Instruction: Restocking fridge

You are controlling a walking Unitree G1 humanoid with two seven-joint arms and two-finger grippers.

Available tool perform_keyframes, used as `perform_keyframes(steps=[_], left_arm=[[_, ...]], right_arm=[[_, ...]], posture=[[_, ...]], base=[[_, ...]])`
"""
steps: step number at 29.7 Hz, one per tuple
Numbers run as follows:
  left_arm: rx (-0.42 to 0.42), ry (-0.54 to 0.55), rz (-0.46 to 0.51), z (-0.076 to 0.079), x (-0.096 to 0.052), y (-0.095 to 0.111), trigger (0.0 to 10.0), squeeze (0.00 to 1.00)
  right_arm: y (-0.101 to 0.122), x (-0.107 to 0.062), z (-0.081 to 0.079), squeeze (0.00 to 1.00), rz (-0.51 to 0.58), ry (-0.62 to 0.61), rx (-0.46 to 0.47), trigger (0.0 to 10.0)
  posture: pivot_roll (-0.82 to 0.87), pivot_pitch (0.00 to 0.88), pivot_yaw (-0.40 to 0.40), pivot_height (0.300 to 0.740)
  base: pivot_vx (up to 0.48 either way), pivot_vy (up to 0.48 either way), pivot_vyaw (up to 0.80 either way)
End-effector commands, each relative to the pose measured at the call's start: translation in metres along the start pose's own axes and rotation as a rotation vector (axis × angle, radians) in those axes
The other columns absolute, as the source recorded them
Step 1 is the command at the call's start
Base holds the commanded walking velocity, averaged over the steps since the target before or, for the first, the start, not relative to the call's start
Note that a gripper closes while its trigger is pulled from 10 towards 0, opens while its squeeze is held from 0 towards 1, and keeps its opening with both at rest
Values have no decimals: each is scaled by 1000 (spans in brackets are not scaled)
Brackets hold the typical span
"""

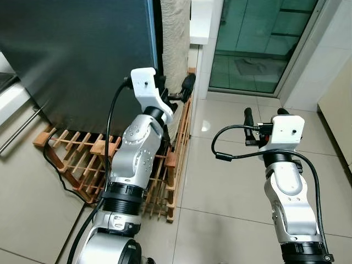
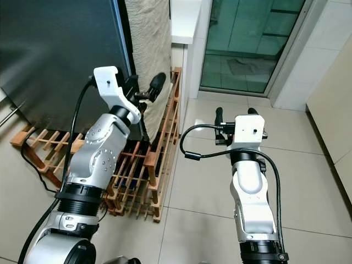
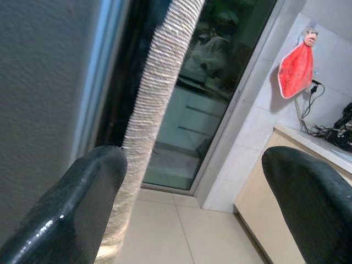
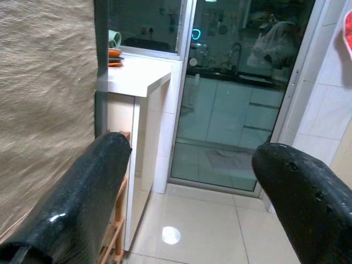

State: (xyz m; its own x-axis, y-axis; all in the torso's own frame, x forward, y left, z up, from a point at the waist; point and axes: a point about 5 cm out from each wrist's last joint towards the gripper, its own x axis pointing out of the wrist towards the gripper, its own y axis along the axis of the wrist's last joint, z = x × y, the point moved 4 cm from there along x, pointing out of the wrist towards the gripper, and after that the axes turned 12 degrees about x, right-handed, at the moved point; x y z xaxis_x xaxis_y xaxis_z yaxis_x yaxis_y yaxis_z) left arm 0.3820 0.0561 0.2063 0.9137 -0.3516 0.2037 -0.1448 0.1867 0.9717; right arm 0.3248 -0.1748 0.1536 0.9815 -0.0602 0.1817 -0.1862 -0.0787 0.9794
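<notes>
Robot parked right at the side of the fridge (image 1: 77, 55).
Left gripper (image 3: 198, 203) is up by the fridge's edge, fingers apart, holding nothing; right gripper (image 4: 192, 209) hangs over the floor tiles (image 1: 231, 181), also spread and empty.

Right gripper (image 4: 187, 181) with black fingers spread apart, woven beige panel (image 4: 47, 104) close by, white counter (image 4: 137, 74) beyond it, glass sliding door (image 4: 236, 104) farther off, pale tiled floor (image 4: 192, 231).
</notes>
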Motion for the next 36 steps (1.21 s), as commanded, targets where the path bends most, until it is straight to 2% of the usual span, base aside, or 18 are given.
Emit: perform_keyframes(steps=[1,6,19,28,29,34,36], left_arm=[[15,6,4,0,4,4,10000,0],[9,31,-1,-2,6,4,10000,0],[-16,88,-32,4,18,-2,10000,0],[-21,21,-24,26,32,1,10000,0],[11,-19,-24,34,39,2,10000,0],[26,-29,-40,37,47,1,10000,0],[-14,-35,-58,39,50,-1,10000,0]], right_arm=[[1,1,-1,0,10,5,-6,10000],[2,2,-1,0,13,6,-7,10000],[2,0,-4,0,17,5,-3,10000],[3,1,-4,0,21,2,-2,10000],[3,1,-4,0,21,3,-2,10000],[3,2,-6,0,21,9,-3,10000],[4,2,-6,0,22,7,-4,10000]], posture=[[-184,0,54,740],[-184,0,54,740],[-191,0,55,740],[-196,0,56,740],[-194,0,53,740],[-194,0,53,740],[-200,0,56,740]], base=[[0,0,0],[0,0,0],[0,0,0],[0,0,0],[0,0,0],[0,0,0],[0,0,0]])
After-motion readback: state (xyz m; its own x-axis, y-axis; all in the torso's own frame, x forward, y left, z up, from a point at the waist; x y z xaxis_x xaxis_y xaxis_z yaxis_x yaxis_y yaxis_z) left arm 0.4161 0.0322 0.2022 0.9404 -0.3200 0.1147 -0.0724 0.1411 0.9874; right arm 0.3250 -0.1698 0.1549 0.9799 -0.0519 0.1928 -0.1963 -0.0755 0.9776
